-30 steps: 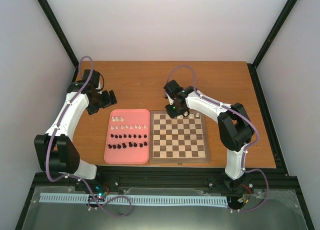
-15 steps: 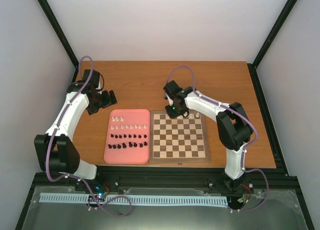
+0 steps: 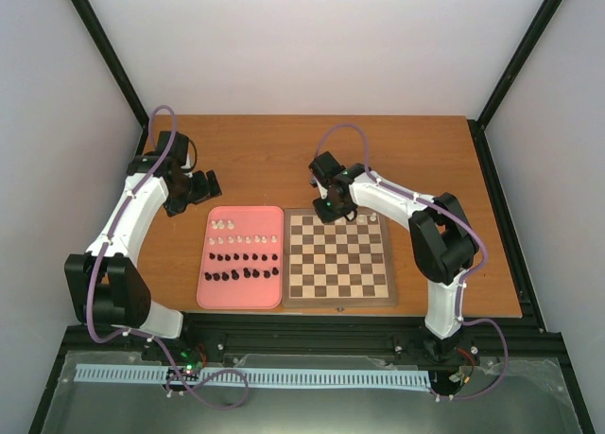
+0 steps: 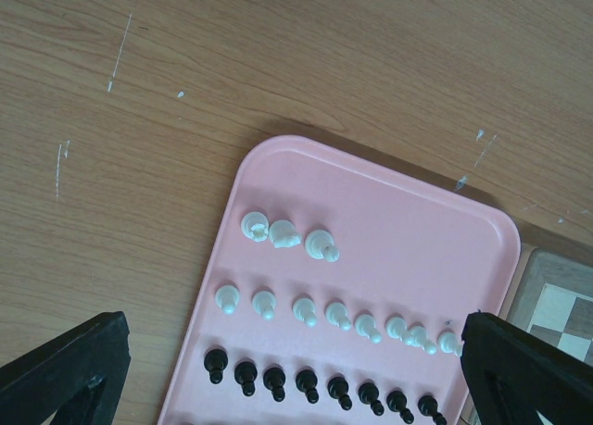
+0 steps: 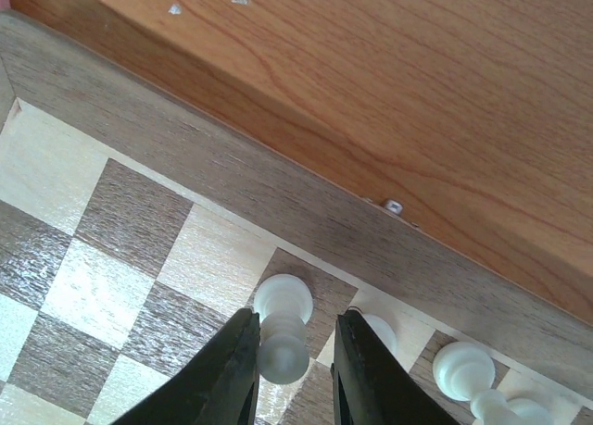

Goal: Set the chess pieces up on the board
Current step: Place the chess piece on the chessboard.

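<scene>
The chess pieces (image 4: 306,309) are judged to be very light, rigid and smooth. With their narrow bases they are easily tipped, so each is best taken at the stem just under the head, from straight above, with little squeeze.

Most of them are seen standing in rows on the pink tray (image 4: 389,203), white at the far side and black nearer, with 3 white ones apart in the farthest row. At least 3 white pieces are found on the far rank of the board (image 3: 340,303).

The right gripper (image 5: 292,369) is held low over that far rank, near the board's far edge, with the arm reached forward and bent inward over the table (image 3: 284,160). A white piece (image 5: 283,328) is flanked by its fingers (image 5: 232,369), upright on a dark square. The jaws are set narrow, and a sliver of gap is seen on 1 side of the piece, so it is judged not to be clamped.

The left gripper (image 4: 296,388) is spread wide and nothing is held in it. It is parked above the bare table just beyond the tray's far-left corner and pointed down toward the tray, its arm stretched forward along the left side.
</scene>
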Motion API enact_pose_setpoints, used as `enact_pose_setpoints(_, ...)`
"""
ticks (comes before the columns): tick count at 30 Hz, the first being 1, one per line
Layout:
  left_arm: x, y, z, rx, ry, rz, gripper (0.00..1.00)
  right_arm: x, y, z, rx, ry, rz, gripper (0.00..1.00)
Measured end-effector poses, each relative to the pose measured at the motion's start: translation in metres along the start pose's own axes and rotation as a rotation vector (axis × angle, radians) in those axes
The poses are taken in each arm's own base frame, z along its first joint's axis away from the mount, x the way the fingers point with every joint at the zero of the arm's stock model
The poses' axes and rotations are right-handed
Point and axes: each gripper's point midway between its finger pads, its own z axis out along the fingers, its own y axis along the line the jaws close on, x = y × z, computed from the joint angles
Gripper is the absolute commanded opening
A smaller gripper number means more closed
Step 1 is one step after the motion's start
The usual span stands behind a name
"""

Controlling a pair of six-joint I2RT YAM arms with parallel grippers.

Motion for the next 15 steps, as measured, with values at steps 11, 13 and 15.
enact_pose_setpoints(11,0.0,-0.0001,0.0,0.0,0.0,0.0,1.0,-0.0003,-0.0034,0.0,0.02,-0.002,-0.011,0.36)
enact_pose_setpoints(13,0.0001,-0.0001,0.0,0.001,0.0,0.0,1.0,-0.0004,-0.0028,-0.0001,0.016,-0.002,-0.017,0.36)
enact_pose_setpoints(15,0.0001,-0.0001,0.0,0.001,0.0,0.0,1.0,-0.0025,-0.0016,-0.0016,0.01,-0.007,-0.022,0.37)
